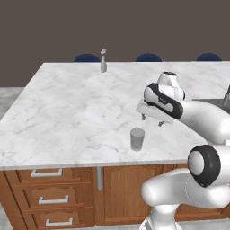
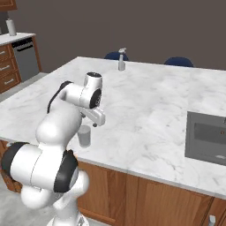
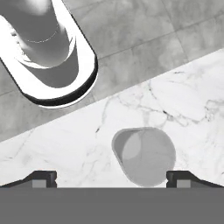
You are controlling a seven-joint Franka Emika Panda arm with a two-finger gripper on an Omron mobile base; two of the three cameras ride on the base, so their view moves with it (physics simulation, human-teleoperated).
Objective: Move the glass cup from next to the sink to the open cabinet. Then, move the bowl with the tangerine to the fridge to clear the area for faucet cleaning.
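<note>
Glass cup (image 3: 144,156) sits below the wide-open, empty tool (image 3: 111,177).

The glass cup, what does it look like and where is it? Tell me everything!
The glass cup is a small, see-through grey tumbler with straight sides and no handle. It stands upright on the white marble counter, near the front edge, and looks empty. Nothing touches it except the counter. The open gripper hovers just above it, one fingertip to each side of it in the hand view, not gripping it yet.
</note>
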